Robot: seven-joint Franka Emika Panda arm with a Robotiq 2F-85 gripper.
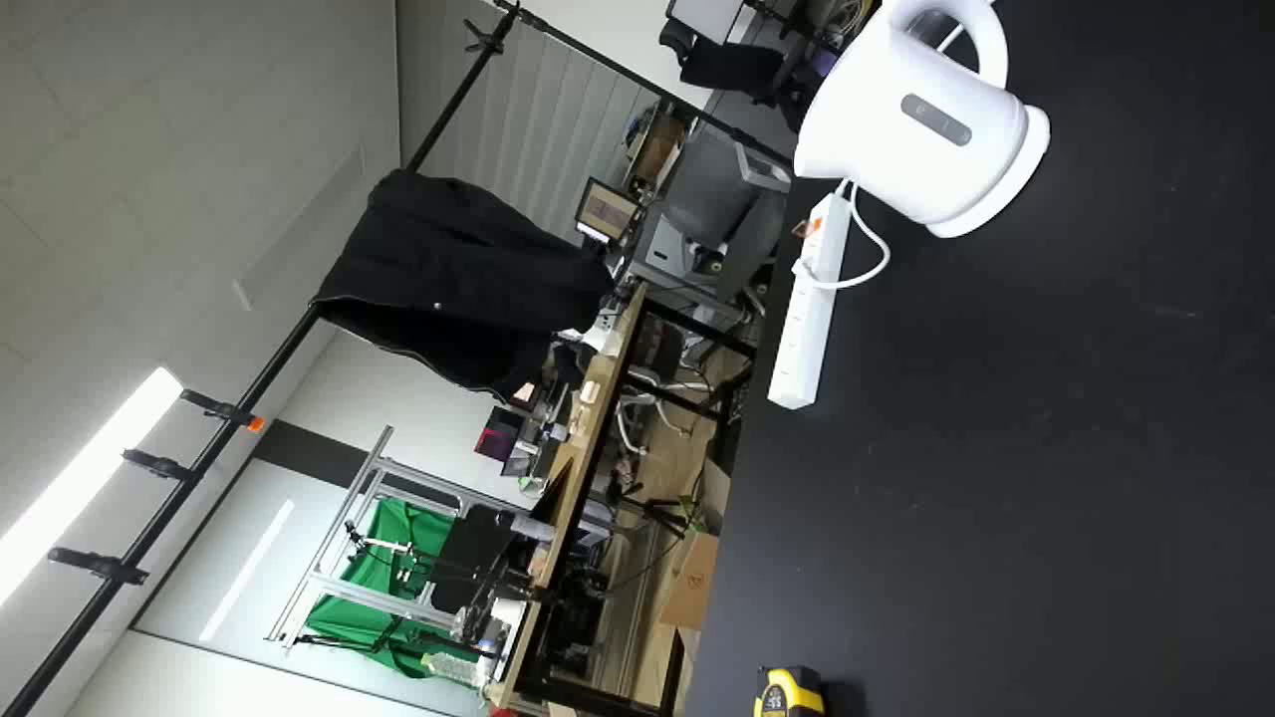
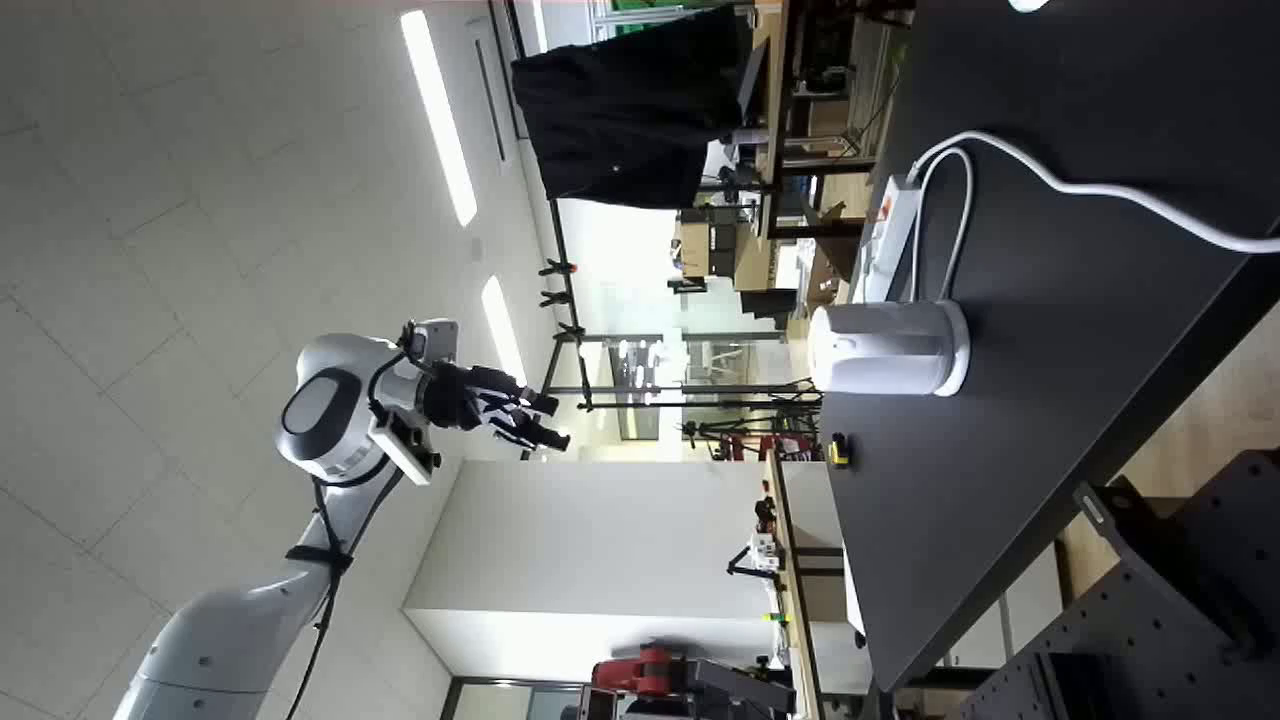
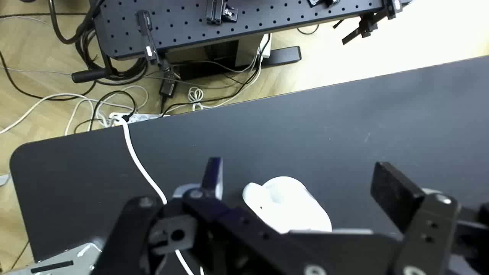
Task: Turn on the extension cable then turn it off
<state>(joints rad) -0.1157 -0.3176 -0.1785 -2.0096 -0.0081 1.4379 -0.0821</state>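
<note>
Extension cable (image 1: 808,324), long white plastic bar: lies on the flat black tabletop (image 1: 996,448), at seven o'clock from the rounded white plastic kettle (image 1: 911,149) in an exterior view. Black two-finger gripper (image 3: 303,186): jaws apart.

In an exterior view, kettle (image 1: 916,144) at one o'clock and cord (image 1: 886,256) at two crowd the power strip (image 1: 805,334). Four o'clock is open bench (image 1: 996,438).
</note>
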